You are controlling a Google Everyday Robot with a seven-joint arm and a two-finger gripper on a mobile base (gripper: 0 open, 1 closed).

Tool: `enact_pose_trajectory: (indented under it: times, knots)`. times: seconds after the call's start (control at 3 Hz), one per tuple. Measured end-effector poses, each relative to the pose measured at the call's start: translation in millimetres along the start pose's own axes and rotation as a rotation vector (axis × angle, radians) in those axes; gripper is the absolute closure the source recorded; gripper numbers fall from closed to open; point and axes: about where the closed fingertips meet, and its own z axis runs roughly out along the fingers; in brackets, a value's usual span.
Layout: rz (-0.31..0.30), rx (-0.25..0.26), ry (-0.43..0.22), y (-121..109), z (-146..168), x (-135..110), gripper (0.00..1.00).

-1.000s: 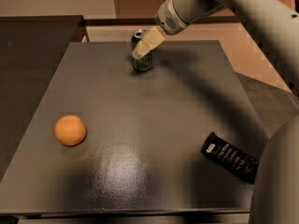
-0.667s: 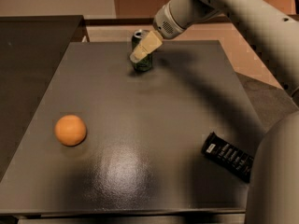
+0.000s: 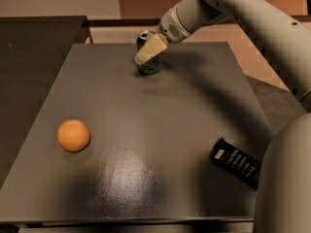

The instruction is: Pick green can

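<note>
The green can (image 3: pixel 150 67) stands upright near the far edge of the dark table (image 3: pixel 160 120), its silver top rim showing. My gripper (image 3: pixel 148 50) is at the can, reaching in from the upper right. Its cream-coloured tip lies across the front of the can's upper half and hides part of it. The side of the gripper behind the can is hidden.
An orange (image 3: pixel 73 135) lies at the left of the table. A black flat packet (image 3: pixel 236 162) lies near the right front edge. My robot body (image 3: pixel 286 188) fills the lower right corner. A second dark surface (image 3: pixel 34 57) adjoins the table on the left.
The gripper has edged slightly left along the can and the arm has shifted a little. The can, orange and packet have not moved.
</note>
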Motion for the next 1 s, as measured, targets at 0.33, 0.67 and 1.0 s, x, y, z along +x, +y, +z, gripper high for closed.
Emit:
enact_pose_trajectory:
  times: [0.33,0.67,1.0]
  knots:
    - [0.001,-0.006,-0.011,1.5,-1.9,-3.7,0.41]
    - [-0.002,-0.012,-0.001,3.7,-6.6,-6.3,0.65]
    - [-0.007,-0.014,-0.003,8.1,-24.7,-9.6,0.88]
